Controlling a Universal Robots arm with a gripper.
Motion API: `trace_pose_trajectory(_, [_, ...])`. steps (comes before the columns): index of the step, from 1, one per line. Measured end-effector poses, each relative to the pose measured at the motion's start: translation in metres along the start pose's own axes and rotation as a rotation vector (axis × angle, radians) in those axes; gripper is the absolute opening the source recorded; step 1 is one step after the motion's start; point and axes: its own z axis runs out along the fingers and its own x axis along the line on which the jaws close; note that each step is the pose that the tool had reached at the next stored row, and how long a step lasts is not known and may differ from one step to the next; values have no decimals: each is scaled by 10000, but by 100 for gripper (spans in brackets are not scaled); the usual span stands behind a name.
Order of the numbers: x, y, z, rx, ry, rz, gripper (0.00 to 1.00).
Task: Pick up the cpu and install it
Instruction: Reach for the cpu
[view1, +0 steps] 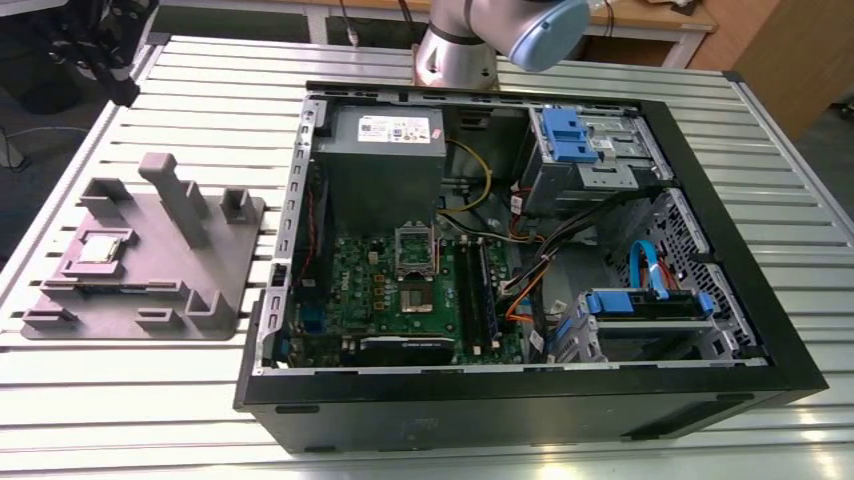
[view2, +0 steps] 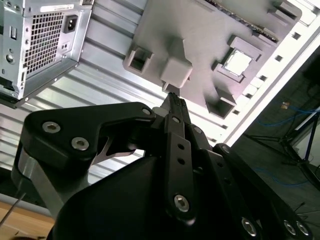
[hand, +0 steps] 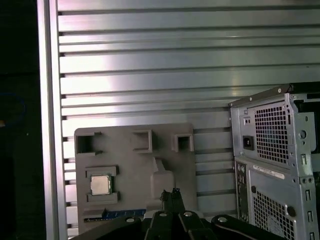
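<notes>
The cpu (view1: 104, 246), a small silvery square chip, lies flat in a recess of the grey fixture plate (view1: 227, 262) on the table, at the exterior view's left of the computer case. Both wrist views show the cpu (view2: 237, 62) (hand: 100, 185) on the plate (view2: 200, 30) (hand: 135, 165). My gripper (view2: 173, 98) (hand: 171, 194) hangs well above the plate, off to one side of the chip. Its black fingers are shut together with nothing between them. Inside the case, the green motherboard (view1: 360, 290) has its metal socket frame (view1: 416, 248) standing upright over the socket (view1: 418, 297).
The open black computer case (view1: 747, 250) lies on its side on the slatted metal table (view1: 160, 400), with a power supply (view1: 380, 135), cables and blue drive bays (view1: 647, 303) inside. The arm's base (view1: 461, 55) stands behind the case. One tall post rises from the fixture plate.
</notes>
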Motion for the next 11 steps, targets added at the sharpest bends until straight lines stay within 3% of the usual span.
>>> trace_pose_trajectory(11, [193, -32, 57, 0, -1, 0, 11])
